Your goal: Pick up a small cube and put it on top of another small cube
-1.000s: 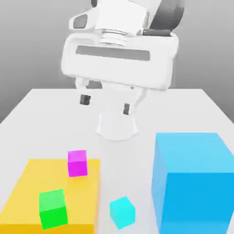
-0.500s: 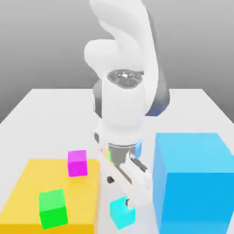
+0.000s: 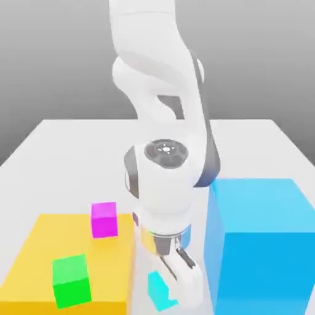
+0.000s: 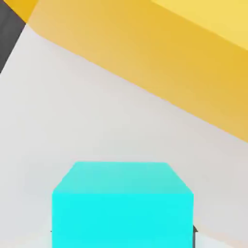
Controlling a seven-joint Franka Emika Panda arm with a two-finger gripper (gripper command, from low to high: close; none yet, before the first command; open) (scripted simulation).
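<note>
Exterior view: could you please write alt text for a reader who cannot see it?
A white robot arm reaches down to the table, its gripper shut on a small cyan cube. At the exterior view's left, a magenta cube and a green cube sit on a flat yellow block; a large blue cube stands at the right.

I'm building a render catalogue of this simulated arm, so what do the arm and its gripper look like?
The arm is glossy white with rounded, bulbous links and dark grey bands at the joints. A round dark grey cap with a small circular marking sits on the wrist housing. Below it a metallic collar shows an iridescent sheen. The gripper has a white, boxy body. No cables are visible.
</note>
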